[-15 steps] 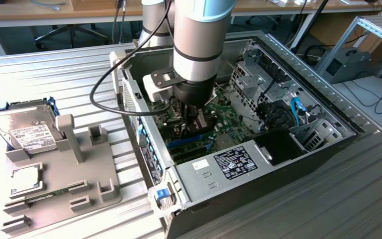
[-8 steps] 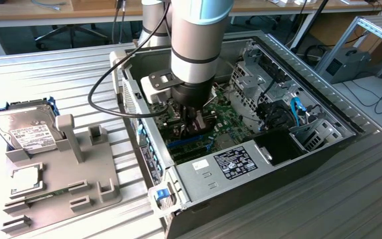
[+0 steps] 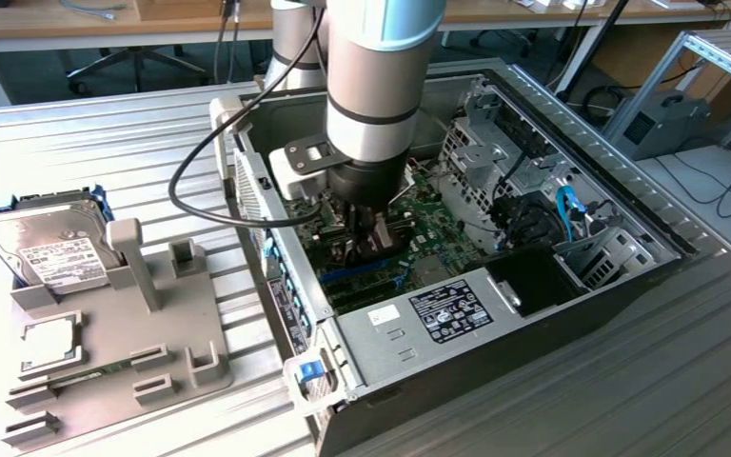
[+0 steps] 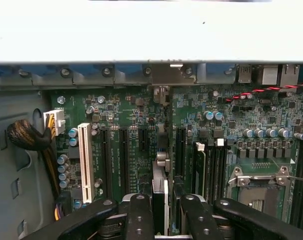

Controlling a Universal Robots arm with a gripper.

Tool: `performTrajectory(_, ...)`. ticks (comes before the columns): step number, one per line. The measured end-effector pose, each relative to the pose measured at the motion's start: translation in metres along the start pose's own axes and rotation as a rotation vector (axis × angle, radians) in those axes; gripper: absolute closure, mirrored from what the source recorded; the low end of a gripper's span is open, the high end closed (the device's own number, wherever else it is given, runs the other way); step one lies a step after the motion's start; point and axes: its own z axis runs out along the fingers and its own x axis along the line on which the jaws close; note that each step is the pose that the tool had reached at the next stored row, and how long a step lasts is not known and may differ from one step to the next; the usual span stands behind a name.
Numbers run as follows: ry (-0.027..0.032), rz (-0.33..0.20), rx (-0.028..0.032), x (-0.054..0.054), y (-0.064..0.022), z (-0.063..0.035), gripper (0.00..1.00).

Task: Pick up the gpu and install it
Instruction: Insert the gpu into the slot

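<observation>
My gripper (image 3: 368, 240) reaches down inside the open computer case (image 3: 620, 276), over the green motherboard (image 3: 448, 228). In the wrist view the gripper (image 4: 164, 216) is shut on the gpu (image 4: 160, 192). I see the card edge-on as a thin dark plate between the two black fingers (image 4: 140, 215). It runs from the fingers toward the case's rear wall, where its silvery bracket (image 4: 166, 75) meets the slot openings. The card stands upright in line with the black expansion slots (image 4: 122, 160). Whether its lower edge sits in a slot is hidden.
Outside the case, at the exterior view's left, a grey fixture tray (image 3: 111, 381) holds a silver hard drive (image 3: 49, 249) and a small square chip (image 3: 50, 343). Inside the case are a white slot (image 4: 84, 160), an empty processor socket (image 4: 259, 182), a power supply (image 3: 448, 309) and cable bundles (image 4: 26, 136).
</observation>
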Motion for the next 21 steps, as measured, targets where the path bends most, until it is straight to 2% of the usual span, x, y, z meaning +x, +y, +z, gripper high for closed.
performTrajectory(21, 0.0003, -0.003, -0.0001, 0.0002, 0.0001, 0.0048, 0.74)
